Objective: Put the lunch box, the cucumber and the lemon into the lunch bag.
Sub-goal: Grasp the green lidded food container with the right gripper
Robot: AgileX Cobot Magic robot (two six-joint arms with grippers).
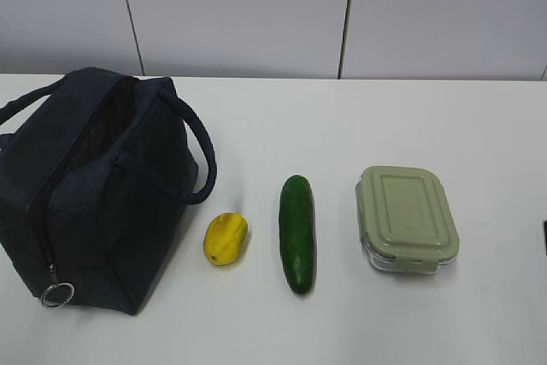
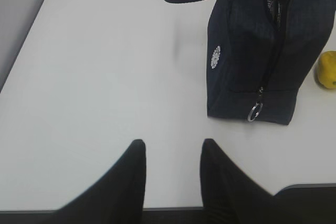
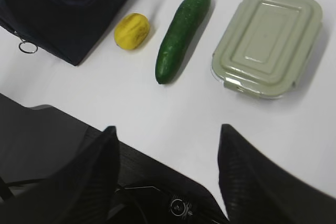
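No item is bagged yet; both claws, left gripper (image 2: 170, 153) and right gripper (image 3: 168, 140), are spread, empty. Lunch box (image 1: 406, 219), at 3 o'clock of the cucumber (image 1: 297, 232), is judged to be gripped first.

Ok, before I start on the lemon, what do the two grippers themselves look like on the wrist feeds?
Both are plain black. The left gripper shows two smooth, matte fingers tapering to rounded tips. The right gripper has broader, wedge-shaped fingers with a fine ribbed texture, and dark hardware with a small round fitting shows beneath them. No markings or coloured cables are visible. Only a dark sliver of the right arm appears in the exterior view.
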